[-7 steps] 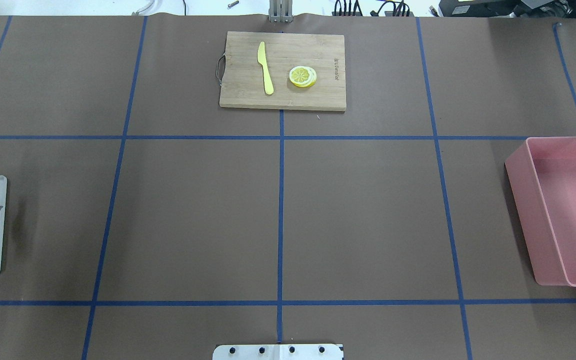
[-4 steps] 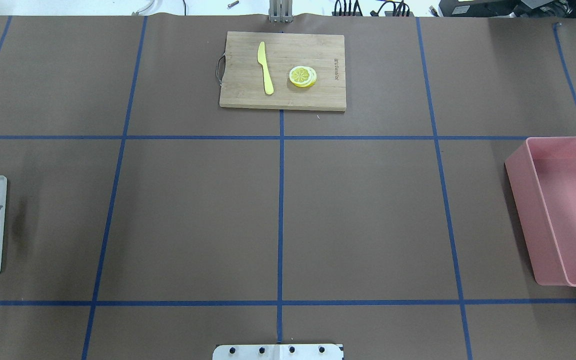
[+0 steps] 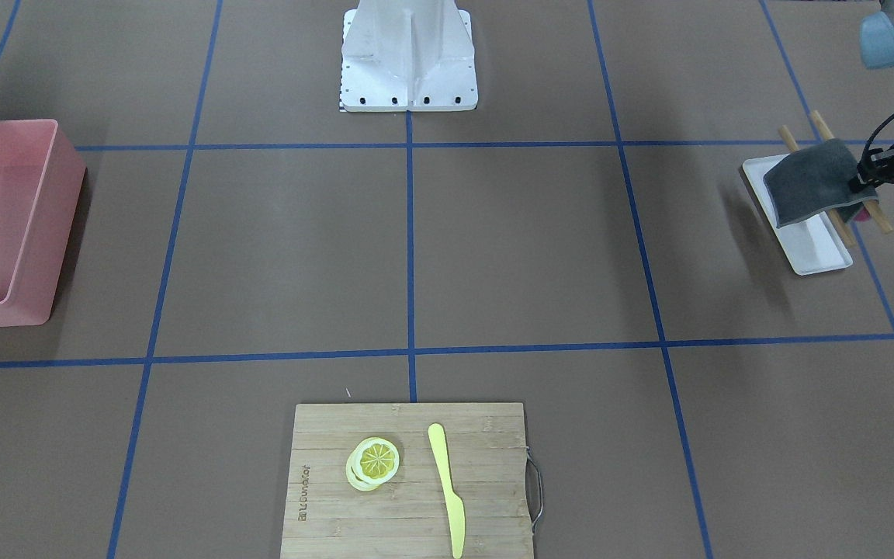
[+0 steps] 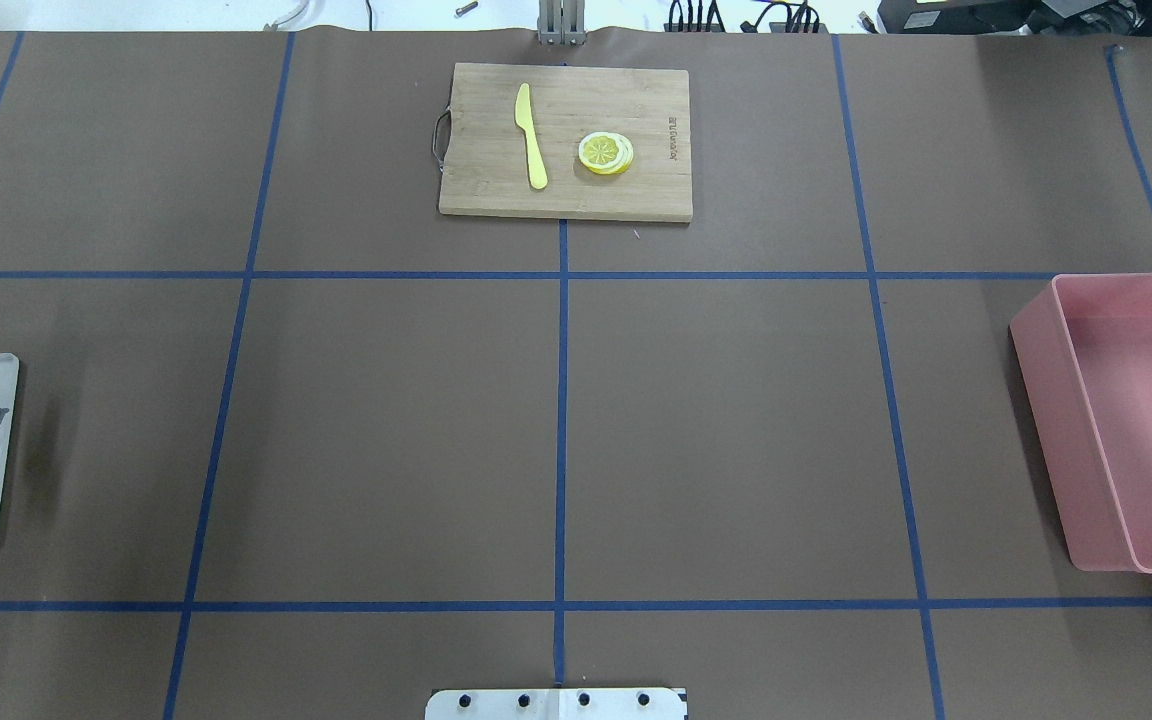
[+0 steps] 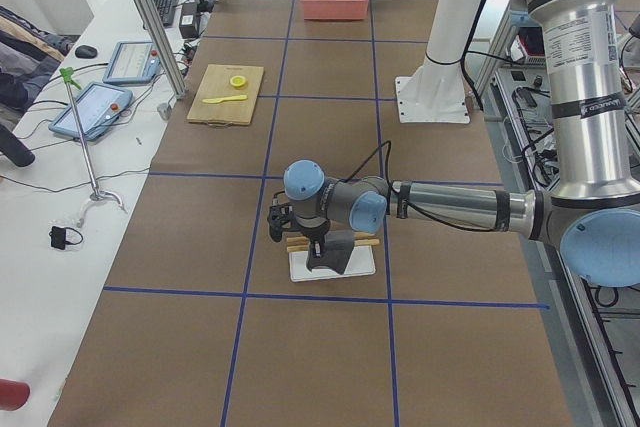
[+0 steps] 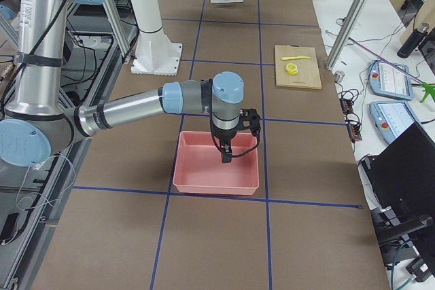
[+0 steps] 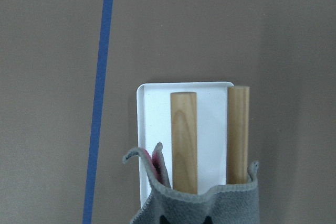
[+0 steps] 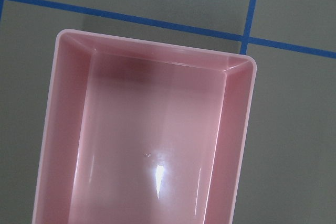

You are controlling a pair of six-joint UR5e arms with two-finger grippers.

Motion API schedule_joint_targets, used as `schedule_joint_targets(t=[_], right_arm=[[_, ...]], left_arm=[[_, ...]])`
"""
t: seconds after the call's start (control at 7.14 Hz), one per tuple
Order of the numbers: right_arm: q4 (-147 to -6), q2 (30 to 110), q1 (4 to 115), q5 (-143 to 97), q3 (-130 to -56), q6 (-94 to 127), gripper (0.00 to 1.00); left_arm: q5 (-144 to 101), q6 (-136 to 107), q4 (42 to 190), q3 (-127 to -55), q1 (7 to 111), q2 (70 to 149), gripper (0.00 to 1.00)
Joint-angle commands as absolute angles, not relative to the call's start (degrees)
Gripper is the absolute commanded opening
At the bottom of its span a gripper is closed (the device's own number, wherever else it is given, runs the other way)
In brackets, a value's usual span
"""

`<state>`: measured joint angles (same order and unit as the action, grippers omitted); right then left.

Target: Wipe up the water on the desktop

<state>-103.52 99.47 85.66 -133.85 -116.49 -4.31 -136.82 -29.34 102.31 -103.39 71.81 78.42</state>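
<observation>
left gripper (image 3: 862, 183) closed on edge of grey cloth (image 3: 808, 186), cloth hung just above white tray (image 3: 816, 250) at left end of desktop (image 4: 736, 430) | right gripper (image 6: 228, 156) over pink bin (image 6: 214, 185) at right end, opening cannot be told

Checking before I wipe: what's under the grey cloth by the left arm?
Two wooden rods raised above a white tray run under the grey cloth; something pink shows at its edge. The rods' other ends and that part of the tray are hidden.

The cutting board (image 4: 486, 170) bears a small burnt-in mark along one edge, too blurred to read.
</observation>
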Motion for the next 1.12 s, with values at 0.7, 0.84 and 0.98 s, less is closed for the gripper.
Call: schedule_joint_targets(t=[0.7,0.84,0.98], right_arm=[[-103.5,99.4,85.7,-134.3,-116.5,-4.3,1.00],[-103.5,99.4,85.6,-134.3,-116.5,-4.3,1.00],[-103.5,99.4,85.7,-134.3,-116.5,-4.3,1.00]], left_arm=[[-136.9,-29.1,102.5,-103.9,71.9,77.7,0.39],[-136.8,-29.1,102.5,-104.2,71.9,77.7,0.22],[-136.9,-29.1,102.5,-104.3,72.0,77.6,0.10]])
